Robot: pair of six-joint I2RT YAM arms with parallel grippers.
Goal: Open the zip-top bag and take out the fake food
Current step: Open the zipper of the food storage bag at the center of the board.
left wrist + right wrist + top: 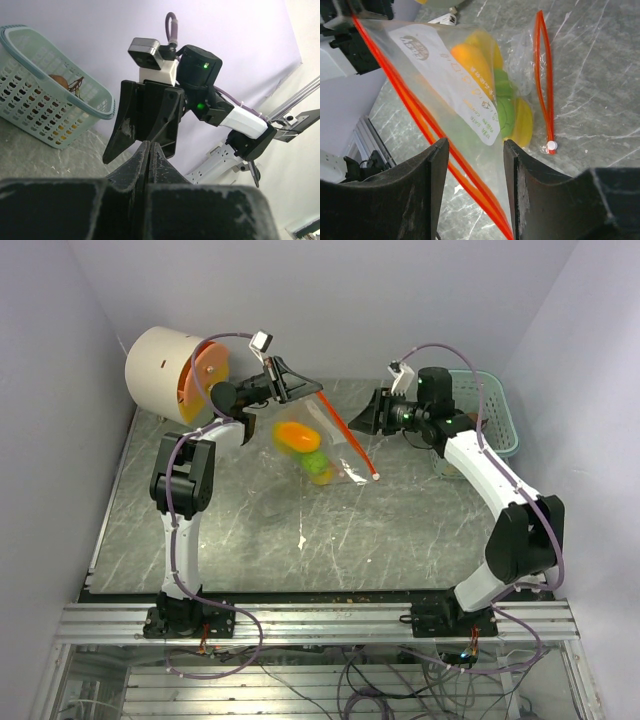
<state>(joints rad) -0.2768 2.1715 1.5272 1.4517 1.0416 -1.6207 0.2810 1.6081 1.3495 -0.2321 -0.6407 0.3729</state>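
Zip-top bag (445,85) in front of parted right jaws

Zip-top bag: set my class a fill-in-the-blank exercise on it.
The left hand is shut on the ___.
The right hand stands ___ before the bag's zip strip.
The food is ___ the bag.
Missing: bag; open; inside.

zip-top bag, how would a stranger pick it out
Over the grey marbled table, look between the two arms, below the left gripper. The zip-top bag hangs there, clear and crinkly, with orange, yellow and green fake food inside. Its red-orange zip strip sets it apart from the teal basket at the right.
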